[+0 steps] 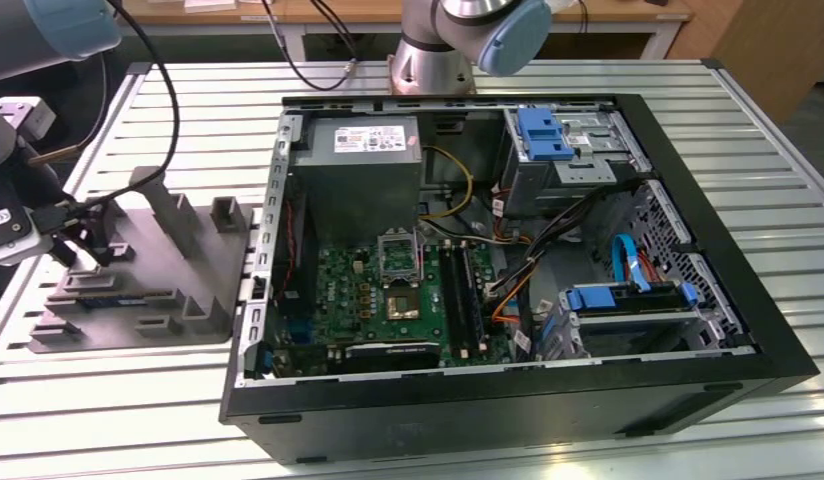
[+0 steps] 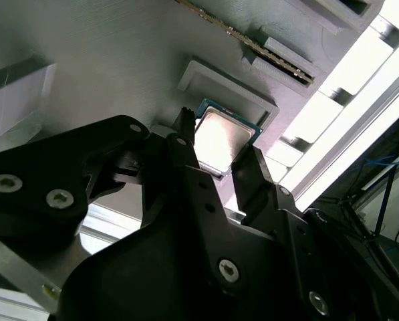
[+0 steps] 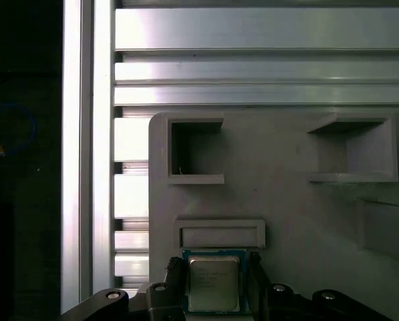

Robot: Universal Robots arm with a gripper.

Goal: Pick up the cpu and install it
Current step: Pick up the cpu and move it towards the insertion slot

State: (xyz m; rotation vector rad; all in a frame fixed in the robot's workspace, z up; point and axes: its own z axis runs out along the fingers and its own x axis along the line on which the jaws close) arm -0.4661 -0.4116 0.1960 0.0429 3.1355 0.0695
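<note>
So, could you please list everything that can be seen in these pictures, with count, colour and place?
cpu: one, silver-grey top, in a tray recess.
tray: one, grey, on the table, at the exterior view's left of the case.
computer case: one, black, open, mid-table.
motherboard: one, green, inside the case.
power supply: one, grey, inside the case.
drive brackets: two, blue, inside the case, at the exterior view's right.
table: one, silver slatted metal.
robot arm: one, grey with blue caps, base behind the case.
gripper: one, black, at the cpu over the tray.
</note>
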